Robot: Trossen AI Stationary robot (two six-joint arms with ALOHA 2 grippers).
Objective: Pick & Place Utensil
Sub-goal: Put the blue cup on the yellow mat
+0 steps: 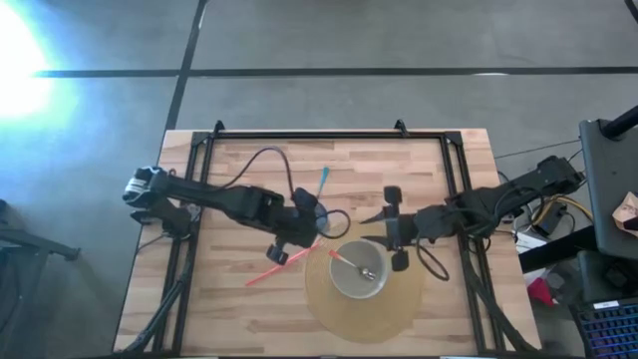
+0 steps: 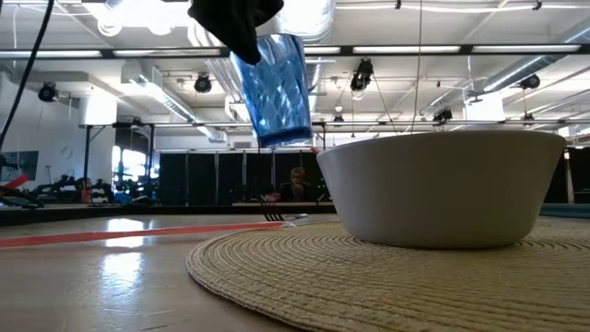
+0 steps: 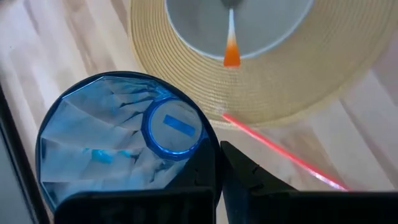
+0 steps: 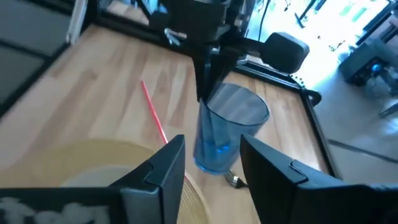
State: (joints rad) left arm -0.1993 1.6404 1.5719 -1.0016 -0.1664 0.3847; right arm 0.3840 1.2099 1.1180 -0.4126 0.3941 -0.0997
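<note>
We see the spoon lying in the bowl: light, stiff, slick; grip mid-handle. Left gripper pinches the cup; right gripper hovers spread beside the bowl.

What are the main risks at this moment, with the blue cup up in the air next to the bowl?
1. The left gripper pinches only the rim of the blue cup, which hangs tilted; it might slip or swing.
2. The cup hangs close to the white bowl, whose orange-handled utensil pokes over the rim; lowering here may clip either.
3. The open right gripper sits beside the cup, so the arms might collide.
</note>
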